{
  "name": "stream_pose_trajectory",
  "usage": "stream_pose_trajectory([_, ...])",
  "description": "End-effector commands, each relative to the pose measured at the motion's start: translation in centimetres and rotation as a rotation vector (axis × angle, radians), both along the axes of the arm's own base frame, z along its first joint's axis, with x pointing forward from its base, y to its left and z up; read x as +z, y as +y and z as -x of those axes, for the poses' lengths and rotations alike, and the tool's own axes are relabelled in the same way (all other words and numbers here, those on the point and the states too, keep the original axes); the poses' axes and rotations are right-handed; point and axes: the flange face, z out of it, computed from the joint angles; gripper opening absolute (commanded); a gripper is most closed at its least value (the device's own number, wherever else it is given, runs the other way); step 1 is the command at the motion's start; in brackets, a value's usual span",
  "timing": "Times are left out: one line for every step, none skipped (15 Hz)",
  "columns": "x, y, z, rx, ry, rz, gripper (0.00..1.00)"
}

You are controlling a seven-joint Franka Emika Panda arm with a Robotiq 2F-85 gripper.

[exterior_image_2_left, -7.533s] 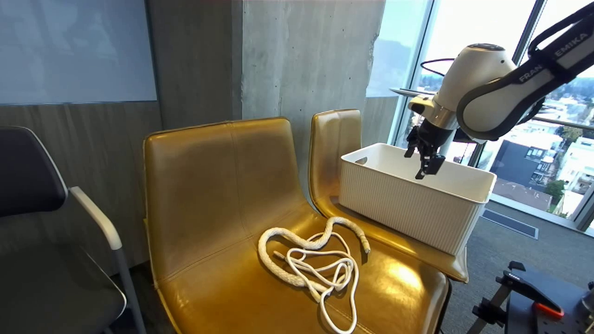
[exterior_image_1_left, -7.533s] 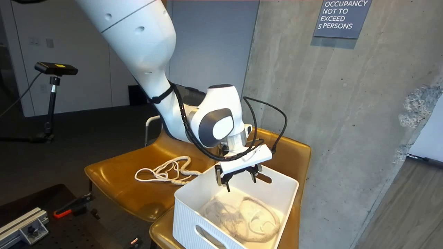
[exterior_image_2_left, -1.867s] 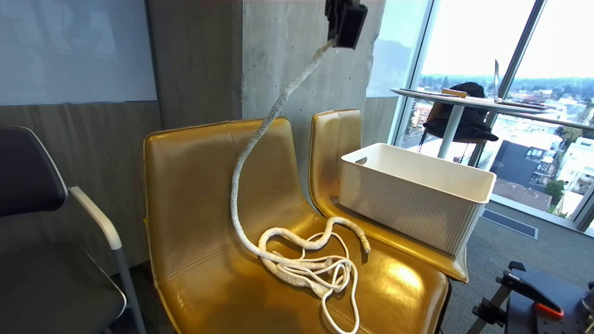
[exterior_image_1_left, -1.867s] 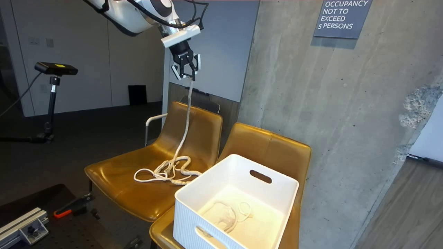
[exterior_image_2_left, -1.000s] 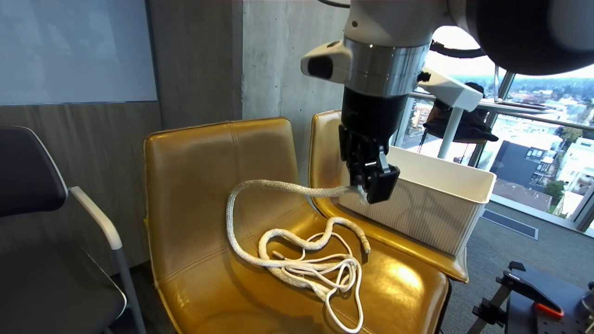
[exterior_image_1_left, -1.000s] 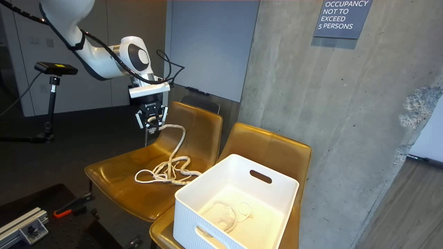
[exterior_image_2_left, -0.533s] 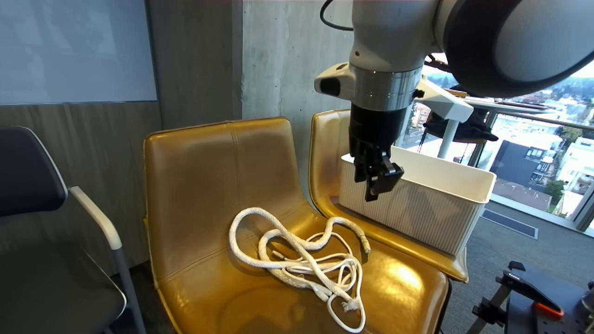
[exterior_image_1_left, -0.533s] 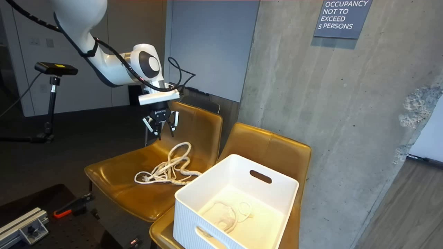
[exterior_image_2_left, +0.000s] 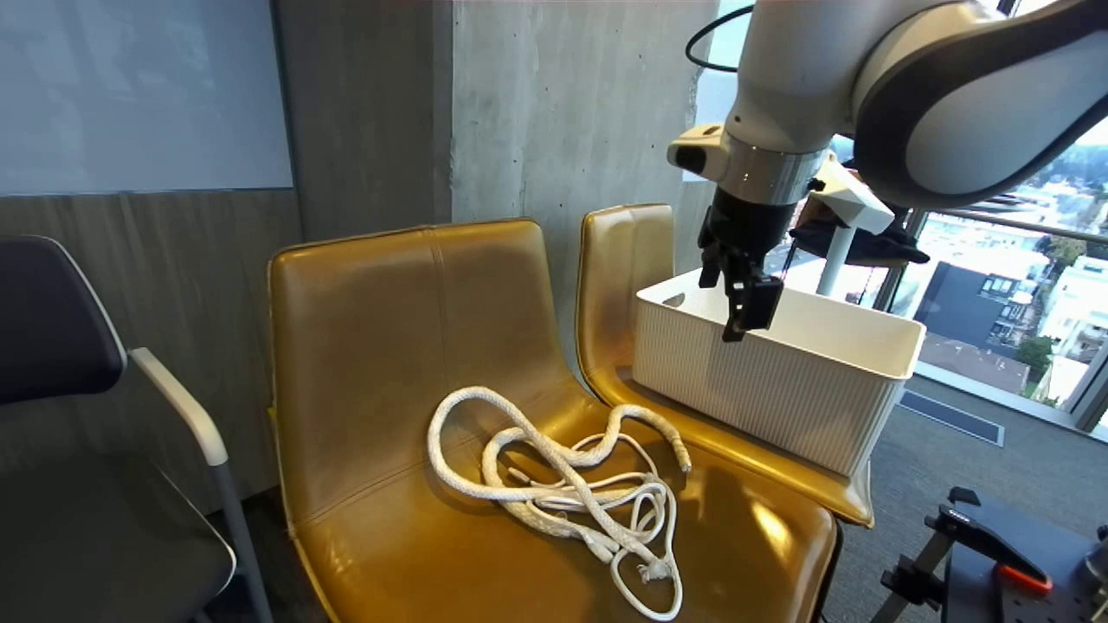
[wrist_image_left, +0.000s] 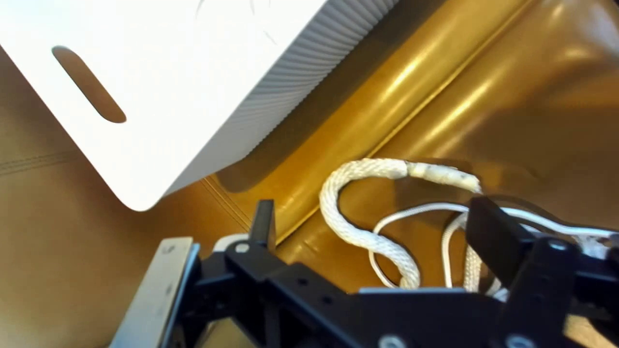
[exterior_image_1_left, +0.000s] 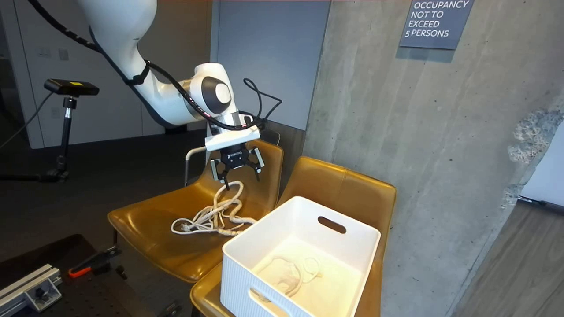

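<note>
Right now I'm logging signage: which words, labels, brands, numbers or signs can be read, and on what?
"OCCUPANCY NOT TO EXCEED 5 PERSONS": on the blue-gray sign on the concrete wall.
Pale lettering on the tool: too small to read.
Pale marking on the black-and-red clamp: too small to read.
Yellow label on the black camera: too small to read.
Dark marks on the tool's side plate, wrist view: too blurred.

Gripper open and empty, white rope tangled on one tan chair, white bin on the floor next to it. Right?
Not the floor: the white bin sits on a second tan chair next to the first, as both exterior views show. The rest is right: gripper open and empty, white rope tangled on the first tan chair.
</note>
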Motion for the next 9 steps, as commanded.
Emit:
stream_pose_trajectory([1.2, -5.4, 2.9, 0.026, -0.096, -0.013, 1.0])
stream_pose_trajectory([1.9, -7.0, 3.6, 0.036, -0.119, -0.019, 1.0])
stream_pose_trajectory([2.4, -8.5, 4.1, 0.046, -0.143, -0.021, 1.0])
stream_pose_trajectory([3.5, -9.9, 4.8, 0.059, -0.164, -0.025, 1.0])
stream_pose_trajectory([4.3, -11.2, 5.3, 0.069, -0.186, -0.026, 1.0])
stream_pose_trajectory([5.2, -12.6, 5.7, 0.077, -0.202, -0.025, 1.0])
stream_pose_trajectory([5.8, -13.9, 5.7, 0.084, -0.207, -0.03, 1.0])
stream_pose_trajectory([6.3, -14.9, 5.8, 0.096, -0.208, -0.035, 1.0])
stream_pose_trajectory([6.3, -15.8, 5.7, 0.121, -0.197, -0.039, 1.0])
